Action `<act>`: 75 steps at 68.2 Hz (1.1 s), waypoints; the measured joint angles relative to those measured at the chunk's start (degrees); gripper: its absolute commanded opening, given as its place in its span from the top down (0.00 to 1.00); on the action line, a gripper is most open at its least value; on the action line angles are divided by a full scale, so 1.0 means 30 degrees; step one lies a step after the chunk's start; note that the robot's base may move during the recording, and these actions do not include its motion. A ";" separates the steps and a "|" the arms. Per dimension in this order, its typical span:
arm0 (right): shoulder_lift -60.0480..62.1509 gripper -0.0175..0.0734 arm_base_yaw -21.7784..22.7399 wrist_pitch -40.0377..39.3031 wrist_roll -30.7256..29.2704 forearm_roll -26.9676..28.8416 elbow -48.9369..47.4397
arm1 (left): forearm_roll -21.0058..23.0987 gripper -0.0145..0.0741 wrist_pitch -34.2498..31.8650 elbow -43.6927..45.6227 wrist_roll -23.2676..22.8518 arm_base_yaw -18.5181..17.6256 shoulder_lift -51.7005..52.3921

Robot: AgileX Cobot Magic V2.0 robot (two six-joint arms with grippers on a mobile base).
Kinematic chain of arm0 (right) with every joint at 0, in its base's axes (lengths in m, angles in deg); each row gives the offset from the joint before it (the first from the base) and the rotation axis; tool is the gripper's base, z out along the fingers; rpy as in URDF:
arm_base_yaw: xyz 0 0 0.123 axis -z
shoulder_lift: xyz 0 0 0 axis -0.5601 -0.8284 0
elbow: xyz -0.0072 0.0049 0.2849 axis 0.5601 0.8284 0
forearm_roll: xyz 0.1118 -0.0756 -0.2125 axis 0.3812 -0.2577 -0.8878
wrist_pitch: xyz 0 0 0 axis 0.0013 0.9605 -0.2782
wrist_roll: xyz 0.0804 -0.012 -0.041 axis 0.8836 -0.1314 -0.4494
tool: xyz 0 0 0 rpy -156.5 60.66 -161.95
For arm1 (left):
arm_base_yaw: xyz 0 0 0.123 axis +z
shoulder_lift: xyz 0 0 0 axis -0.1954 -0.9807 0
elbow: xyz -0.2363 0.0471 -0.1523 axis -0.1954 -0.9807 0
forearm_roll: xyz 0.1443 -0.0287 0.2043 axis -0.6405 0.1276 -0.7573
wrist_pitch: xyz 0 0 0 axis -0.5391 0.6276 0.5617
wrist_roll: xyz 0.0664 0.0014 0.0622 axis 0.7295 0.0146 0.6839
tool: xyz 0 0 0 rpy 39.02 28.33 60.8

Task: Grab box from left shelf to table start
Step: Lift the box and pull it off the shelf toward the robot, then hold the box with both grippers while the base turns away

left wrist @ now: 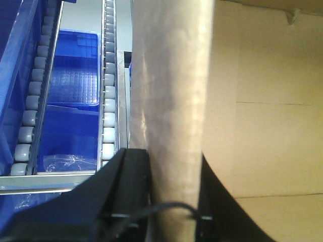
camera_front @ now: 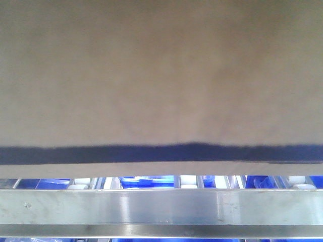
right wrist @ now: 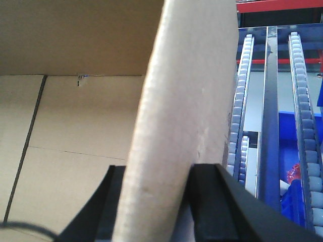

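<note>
The brown cardboard box (camera_front: 161,70) fills most of the front view, with a dark band along its lower edge. It hangs just above the left shelf's brushed silver rail (camera_front: 161,207). In the left wrist view my left gripper (left wrist: 171,156) is shut on one upright wall of the box (left wrist: 174,91), a black finger on each side and the box's inside to the right. In the right wrist view my right gripper (right wrist: 159,169) is shut on the opposite wall of the box (right wrist: 186,101), with the box's inside to the left. The table is out of view.
White rollers (camera_front: 187,180) and blue bins (camera_front: 136,181) show behind the rail. Roller tracks (left wrist: 108,101) and a blue bin (left wrist: 70,75) lie left of the left gripper. More roller tracks (right wrist: 305,116) run right of the right gripper.
</note>
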 measured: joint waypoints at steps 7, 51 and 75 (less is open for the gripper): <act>0.0000 0.74 0.0000 0.0000 -0.0031 0.0000 0.0000 | 0.0000 0.95 0.0000 0.0000 0.0000 0.0000 0.0000; 0.0000 0.74 0.0000 -0.0011 -0.0031 -0.0172 0.0000 | 0.0194 0.95 -0.0361 -0.1111 -0.0078 0.0000 0.0000; 0.0000 0.74 0.0000 -0.0111 -0.0087 -0.0512 0.0000 | 0.0505 0.95 -0.1954 -0.3463 -0.0179 0.0000 0.0000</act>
